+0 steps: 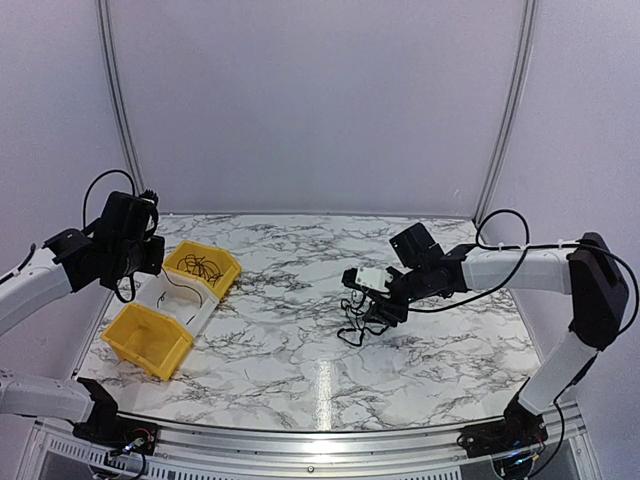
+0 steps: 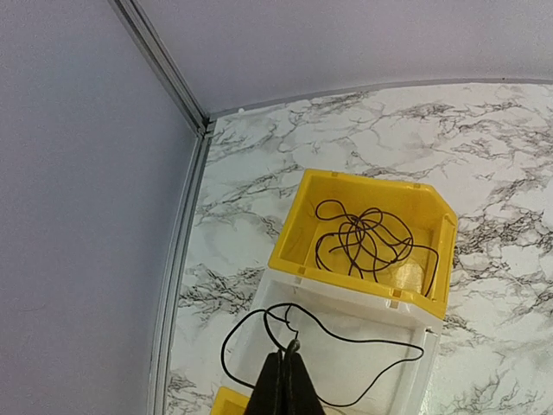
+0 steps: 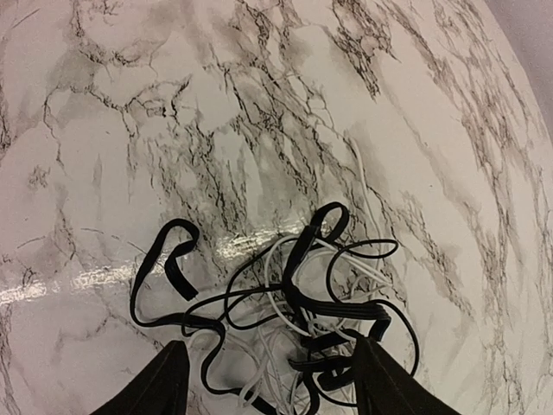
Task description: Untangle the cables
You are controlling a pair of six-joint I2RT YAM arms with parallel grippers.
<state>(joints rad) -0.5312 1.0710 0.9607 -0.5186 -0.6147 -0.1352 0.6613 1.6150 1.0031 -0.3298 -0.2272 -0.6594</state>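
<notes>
We are working on a marble table point(image 1: 300, 370) inside pale walls point(image 1: 320, 100). Well right of the white bin point(image 2: 346, 304), a black-and-white cable tangle point(image 3: 294, 320) is lying between our right gripper's point(image 3: 272, 382) wide-spread fingers, which are gripping nothing. Our left gripper point(image 2: 283, 380), closed, is pinching one thin black cable point(image 2: 226, 350) over that bin. The yellow bin point(image 2: 294, 238) touching its far side is holding a coiled cable point(image 2: 363, 242).

Bright even light, glare on table point(image 1: 322, 385)

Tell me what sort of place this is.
Probably a robot test booth: plain pale walls close around a marble-patterned table, two robot arms are bolted at its edge, and plastic bins sit on it.
</notes>
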